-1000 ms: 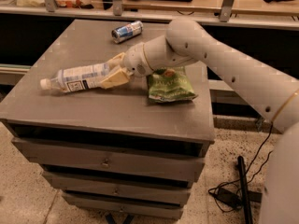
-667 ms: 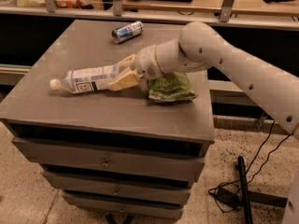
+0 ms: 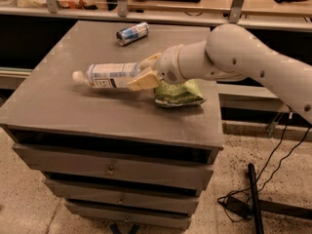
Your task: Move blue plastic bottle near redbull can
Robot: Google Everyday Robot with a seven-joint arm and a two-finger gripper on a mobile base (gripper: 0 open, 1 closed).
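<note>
The blue plastic bottle (image 3: 108,75) is clear with a white cap pointing left and a pale label with a black panel. It lies on its side, its base held in my gripper (image 3: 142,74), which is shut on it near the middle of the grey cabinet top (image 3: 58,106). It seems slightly lifted off the surface. The redbull can (image 3: 132,33), blue and silver, lies on its side at the far edge of the top, well behind the bottle. My white arm (image 3: 229,60) reaches in from the right.
A green chip bag (image 3: 179,92) lies just right of my gripper, under the wrist. The cabinet has drawers (image 3: 112,169) below. A rail and shelf (image 3: 146,4) run behind. Black cables (image 3: 253,199) lie on the floor at right.
The gripper, holding the bottle, has moved right and a little away from the front; the bottle's cap has shifted from the left edge toward the middle of the top.
</note>
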